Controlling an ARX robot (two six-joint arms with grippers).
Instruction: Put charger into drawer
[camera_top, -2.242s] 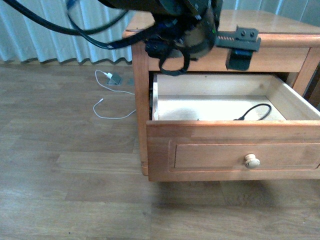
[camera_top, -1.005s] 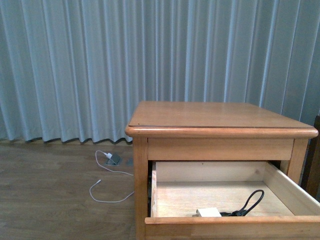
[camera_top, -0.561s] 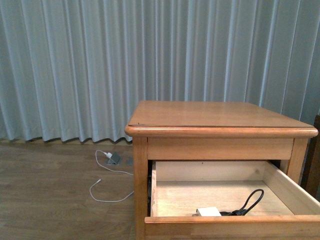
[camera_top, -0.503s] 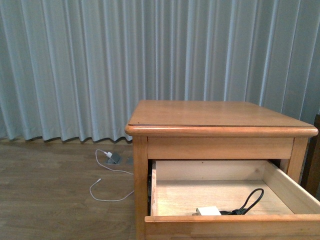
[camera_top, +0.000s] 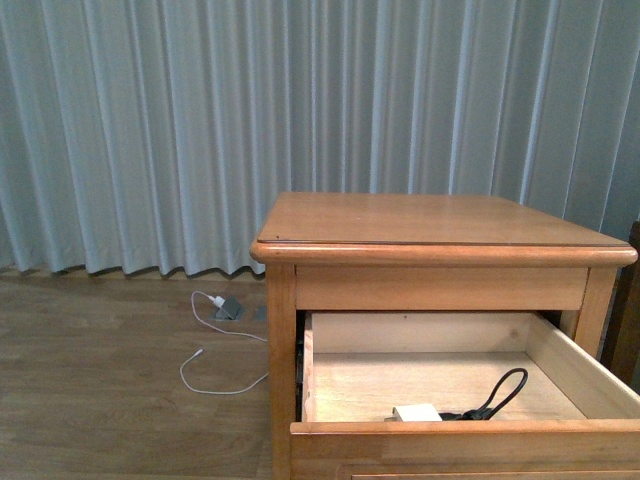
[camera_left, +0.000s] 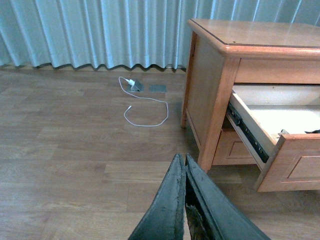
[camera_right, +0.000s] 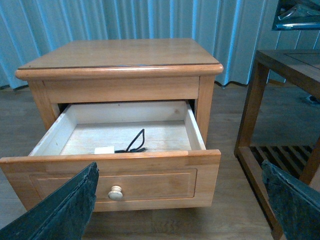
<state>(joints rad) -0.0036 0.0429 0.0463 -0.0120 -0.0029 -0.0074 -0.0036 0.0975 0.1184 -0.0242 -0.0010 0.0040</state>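
The charger (camera_top: 417, 412) lies inside the open drawer (camera_top: 520, 428), near its front rim, with the cable looped to the right. It is judged light, rigid and smooth, with a limp cable. Grip the white block across its flat sides. Left jaws pressed together, empty; right jaws spread wide, empty.

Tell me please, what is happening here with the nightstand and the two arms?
Nothing is being handled at this moment. The charger, a white block with a black looped cable, lies inside the open upper drawer, near its front. The left gripper is shut and empty, over the floor to the side of the nightstand. The right gripper is wide open in front of the drawer and holds nothing. The drawer is not yet pushed in.
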